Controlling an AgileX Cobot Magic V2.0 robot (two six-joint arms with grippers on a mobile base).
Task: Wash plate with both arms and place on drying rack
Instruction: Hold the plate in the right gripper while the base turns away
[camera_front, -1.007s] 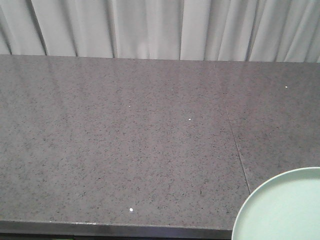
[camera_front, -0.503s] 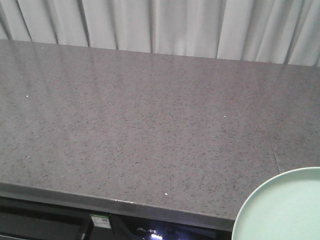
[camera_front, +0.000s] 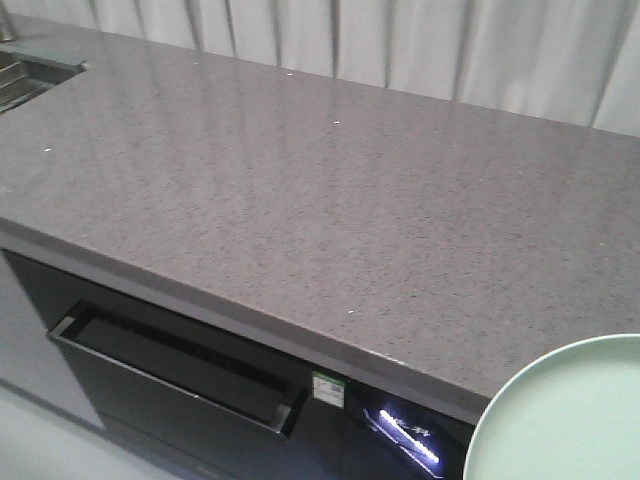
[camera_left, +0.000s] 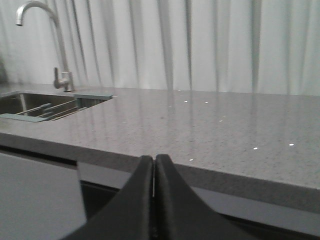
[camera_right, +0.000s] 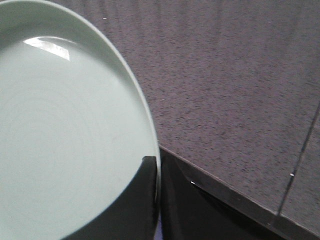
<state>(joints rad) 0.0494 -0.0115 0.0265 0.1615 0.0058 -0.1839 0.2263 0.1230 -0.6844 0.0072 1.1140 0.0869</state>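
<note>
The pale mint-green plate (camera_front: 570, 420) shows at the bottom right of the front view, held out in front of the counter edge. In the right wrist view the plate (camera_right: 65, 125) fills the left side, and my right gripper (camera_right: 158, 165) is shut on its rim, one black finger (camera_right: 142, 200) lying over the plate's face. My left gripper (camera_left: 154, 162) is shut and empty, in front of the counter edge. The drying rack (camera_left: 55, 110), steel rods with grey-green end pieces, lies over the sink at the far left of the left wrist view.
A grey speckled countertop (camera_front: 300, 200) spans the scene, with white curtains behind. A steel sink (camera_front: 25, 75) is at its far left, with a curved faucet (camera_left: 55, 40). Below the counter is a black appliance front with a long handle (camera_front: 170, 365) and a lit strip (camera_front: 410, 435).
The front view has swung left and back: more of the counter's front edge and the black appliance shows, and the sink corner has come into sight. The plate keeps its place in the frame.
</note>
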